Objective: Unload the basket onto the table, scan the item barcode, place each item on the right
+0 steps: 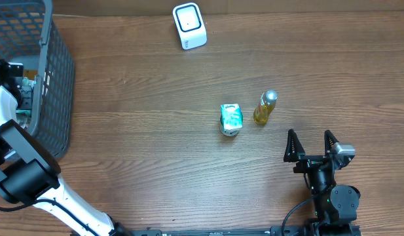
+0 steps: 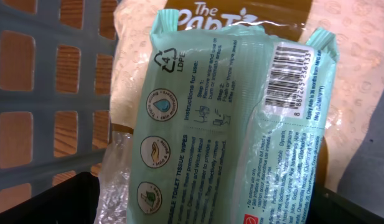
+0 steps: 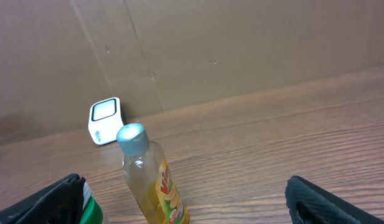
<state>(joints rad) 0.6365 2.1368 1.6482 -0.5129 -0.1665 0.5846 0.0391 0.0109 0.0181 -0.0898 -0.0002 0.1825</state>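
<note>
Brown wood counter fills your overhead view, with a cardboard wall along its far edge. At the far left stands the grey basket, and the left arm reaches over its rim, putting the left pincer inside. Its jaws stand wide; you cannot tell whether they touch anything. Close under its camera lies the wipes pack, mint green and tilted, resting on a brown bag beside the basket's mesh wall. So your item is in the basket, well apart from the scanner, which stands white at the far edge near the middle. The right pincer hovers at the near right, jaws wide and empty, facing the bottle of yellow liquid with a silver cap. Just left of the bottle, not touching it, stands a small green pack. Smallest, the barcode faces the left wrist camera on the upper right of the wipes pack, black bars on white.
</note>
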